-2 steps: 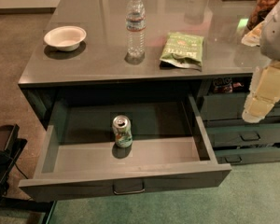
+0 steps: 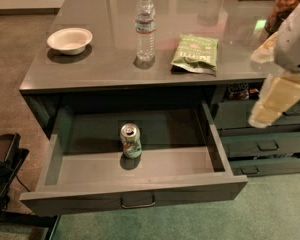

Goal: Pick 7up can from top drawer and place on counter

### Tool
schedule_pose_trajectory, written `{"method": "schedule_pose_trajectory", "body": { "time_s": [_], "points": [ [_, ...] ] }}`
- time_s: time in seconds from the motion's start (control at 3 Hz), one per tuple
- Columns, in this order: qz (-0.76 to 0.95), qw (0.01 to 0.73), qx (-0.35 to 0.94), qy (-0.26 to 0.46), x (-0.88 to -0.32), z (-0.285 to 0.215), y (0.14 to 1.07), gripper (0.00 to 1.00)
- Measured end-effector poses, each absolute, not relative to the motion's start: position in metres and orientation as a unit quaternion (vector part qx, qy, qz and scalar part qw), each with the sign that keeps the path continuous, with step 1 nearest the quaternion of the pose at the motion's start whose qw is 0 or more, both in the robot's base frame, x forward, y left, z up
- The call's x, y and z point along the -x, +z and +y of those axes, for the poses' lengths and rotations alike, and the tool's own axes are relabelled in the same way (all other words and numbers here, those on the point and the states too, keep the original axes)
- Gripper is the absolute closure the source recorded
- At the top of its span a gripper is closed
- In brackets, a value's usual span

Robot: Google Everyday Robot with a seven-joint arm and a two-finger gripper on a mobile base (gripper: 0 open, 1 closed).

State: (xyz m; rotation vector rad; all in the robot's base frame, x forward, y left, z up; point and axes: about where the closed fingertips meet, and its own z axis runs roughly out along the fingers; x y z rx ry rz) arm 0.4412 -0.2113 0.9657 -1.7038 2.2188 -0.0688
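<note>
In our one camera view we've got the top drawer (image 2: 140, 196) pulled wide open. The can (image 2: 131, 140) stands upright on its floor, left of centre, with nothing touching it. The gripper (image 2: 262, 116) hangs at the right edge by the counter (image 2: 105, 61) corner, well apart from the can; it is mostly open, though whether it is closing, we cannot tell. On the counter sit a bowl (image 2: 69, 40), a water bottle (image 2: 145, 26) and a snack bag (image 2: 195, 53).

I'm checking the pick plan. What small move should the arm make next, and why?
Probably swing the gripper left and down toward the 7up can. The can stands upright inside the open top drawer, a little left of its middle. The gripper hangs far to the right, in front of the narrower drawers, well apart from the can, so it seems to need to close that gap first.
</note>
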Motion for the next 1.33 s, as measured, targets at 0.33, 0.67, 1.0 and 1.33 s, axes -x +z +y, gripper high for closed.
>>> {"method": "schedule_pose_trajectory", "body": {
  "time_s": [0.33,0.67,1.0,1.33],
  "points": [
    [0.785,0.194,0.588,0.011,-0.449,-0.190,0.931,0.42],
    [0.786,0.221,0.576,0.046,-0.465,-0.158,0.887,0.65],
    [0.785,0.240,0.566,0.079,-0.479,-0.128,0.840,0.89],
    [0.784,0.251,0.563,0.075,-0.485,-0.126,0.840,1.00]
  ]
}}
